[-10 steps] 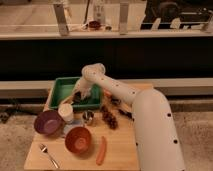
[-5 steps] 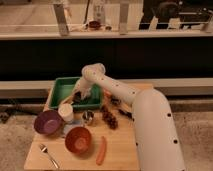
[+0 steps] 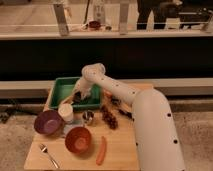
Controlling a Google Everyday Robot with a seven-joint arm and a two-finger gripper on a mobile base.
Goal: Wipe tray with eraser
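The green tray stands at the back left of the wooden table. My white arm reaches from the lower right over the table, and my gripper hangs down inside the tray, near its right front part. The dark thing at the gripper's fingertips hides what is under it, so the eraser does not show apart from it.
In front of the tray stand a white cup, a purple bowl, an orange bowl and a small metal cup. A dark grape bunch, an orange carrot-like piece and a fork lie on the table.
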